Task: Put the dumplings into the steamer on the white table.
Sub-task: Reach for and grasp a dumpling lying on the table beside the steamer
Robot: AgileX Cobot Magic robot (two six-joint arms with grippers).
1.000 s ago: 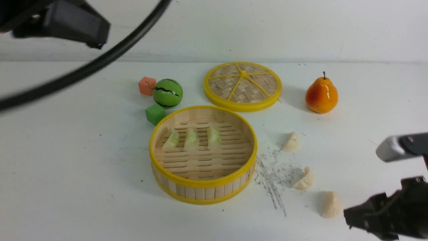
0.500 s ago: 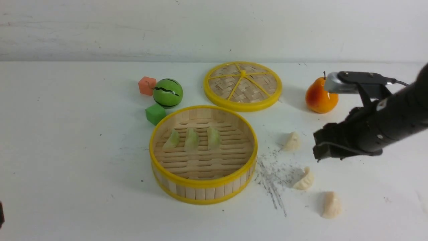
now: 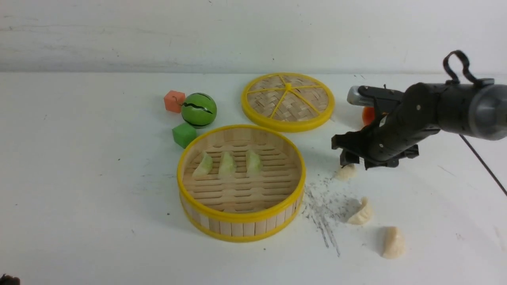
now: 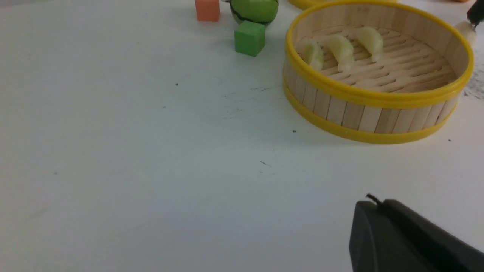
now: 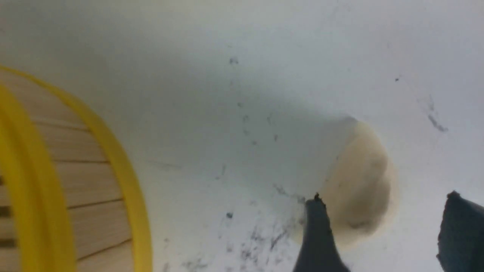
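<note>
Right gripper (image 3: 356,163): jaws spread, straddling cream-white pleated dumpling (image 3: 345,172) on scuffed white tabletop (image 3: 79,178), near round yellow-rimmed bamboo steamer (image 3: 237,227). Three pale green dumplings (image 3: 227,164) inside steamer. Left gripper (image 4: 397,234): shut.

Front view, mid-right: black right gripper (image 3: 355,162) points down-left, jaws parted. Only an edge of the black left gripper (image 4: 401,238) shows, at the lower right of the left wrist view.

pear (image 3: 368,115) mostly behind right arm (image 3: 435,111) | cream dumpling (image 3: 345,173) half-covered by right gripper (image 3: 355,164) | left gripper (image 4: 408,238) cropped, jaws unseen
</note>
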